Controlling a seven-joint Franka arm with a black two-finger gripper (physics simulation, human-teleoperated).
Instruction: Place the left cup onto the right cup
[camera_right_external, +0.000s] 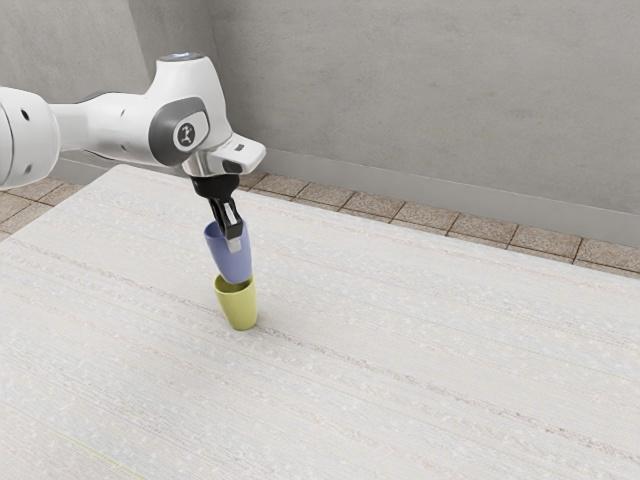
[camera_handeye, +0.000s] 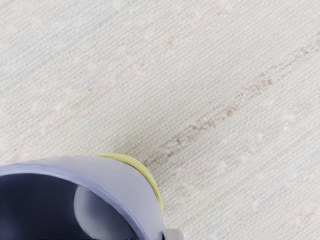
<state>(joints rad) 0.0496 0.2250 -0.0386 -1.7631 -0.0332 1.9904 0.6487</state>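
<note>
Table (camera_right_external: 420, 350): broad flat top, pale whitish, with a fine woven grain and faint brownish streaks running along it. Directly on it: one yellow cup (camera_right_external: 237, 303), upright, mouth up, standing just below the end effector (camera_right_external: 233, 237), base on the table.

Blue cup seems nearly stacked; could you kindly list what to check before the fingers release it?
1. Do the fingers pinch the blue cup by its wall: ok.
2. Blue cup's base inside the yellow cup: ok.
3. Yellow cup standing on the table: ok.
4. Blue cup upright: ok.
5. Blue cup fully seated: not ok.
</note>
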